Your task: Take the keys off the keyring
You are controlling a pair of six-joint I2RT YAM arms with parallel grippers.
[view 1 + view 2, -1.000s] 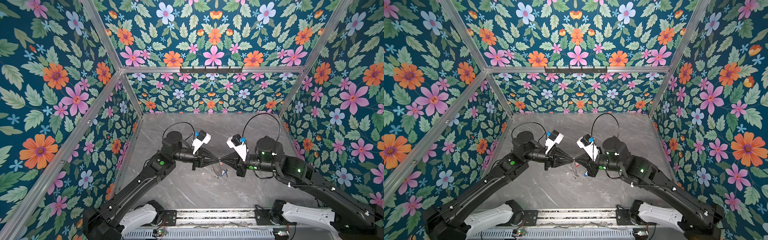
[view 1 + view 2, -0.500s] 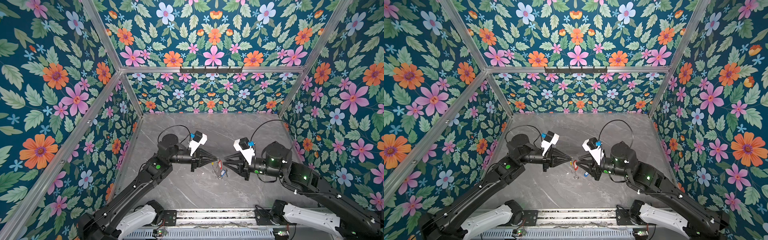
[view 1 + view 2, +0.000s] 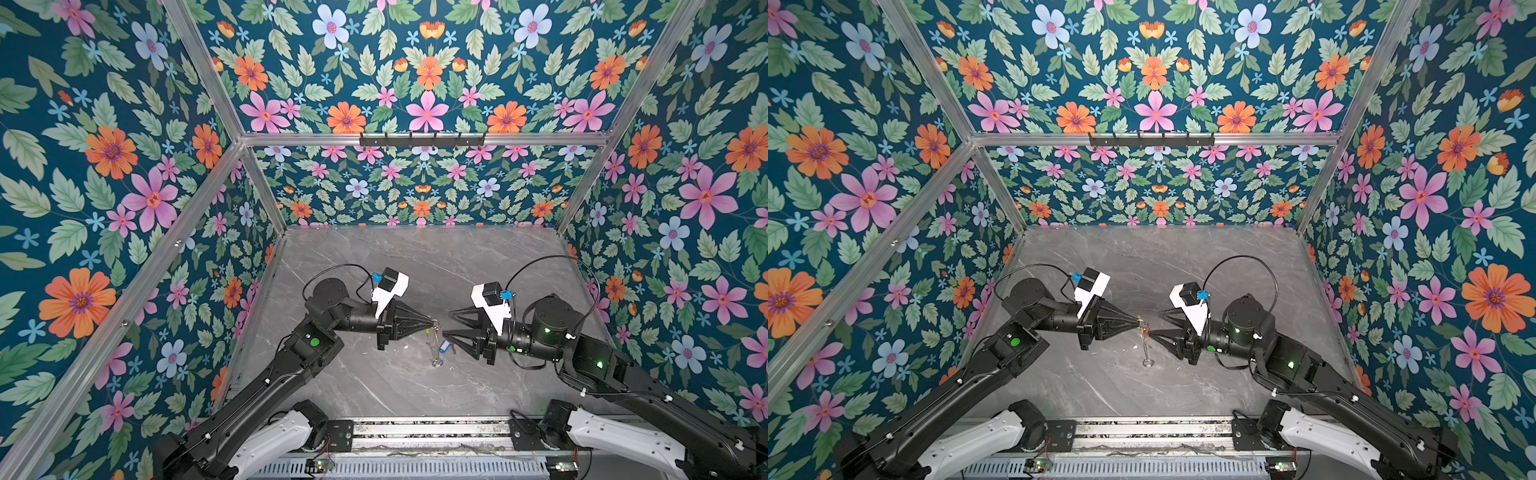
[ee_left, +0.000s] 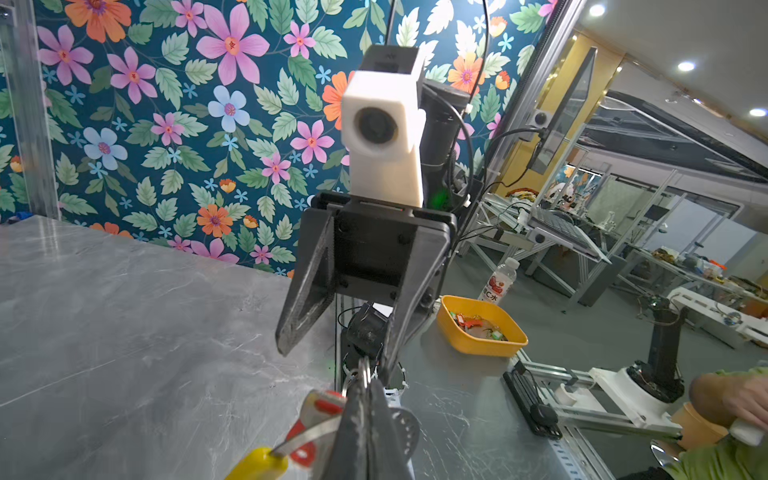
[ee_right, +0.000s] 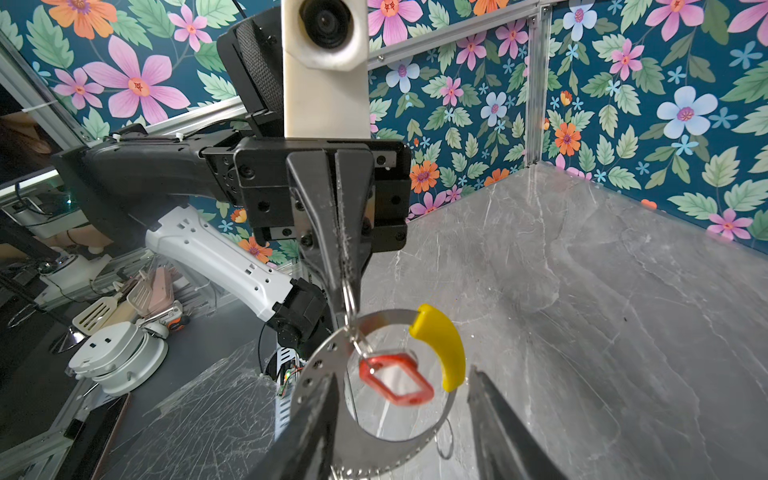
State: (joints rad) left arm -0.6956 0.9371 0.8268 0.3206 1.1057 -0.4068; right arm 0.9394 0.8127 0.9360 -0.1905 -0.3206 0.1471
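Below the left claw (image 3: 432,321), the keyring (image 5: 322,353) hangs in the air. That claw's jaws are pressed together at the hoop's top, either on the hoop or on a small ring (image 5: 350,297) threaded there; I cannot tell which of the 2 the tips bite. Opposite the left claw, the right claw (image 3: 446,323) stands wide with nothing in it. Its 2 fingers are spread to either side of the hoop's lower half, apart from the metal.

By the look of it, one key has come off. The red tag (image 5: 395,382) dangles inside the hoop on its own little ring, just below the left claw. The blue tag (image 3: 444,345) shows beside the hoop's lower part in a top view. Only the red one looks attached, so I judge 1 key off and 1 left. The key blades themselves are too small to make out.

The hoop hangs upright, its long axis running straight down from the left claw toward the bench (image 3: 374,386). Whether its lowest point touches the bench is unclear. Its flat face is turned toward the right claw, so from above it reads as a thin edge-on line. The yellow sleeve (image 5: 444,349) sits on the upper arc, just to one side of the left claw's pinch.
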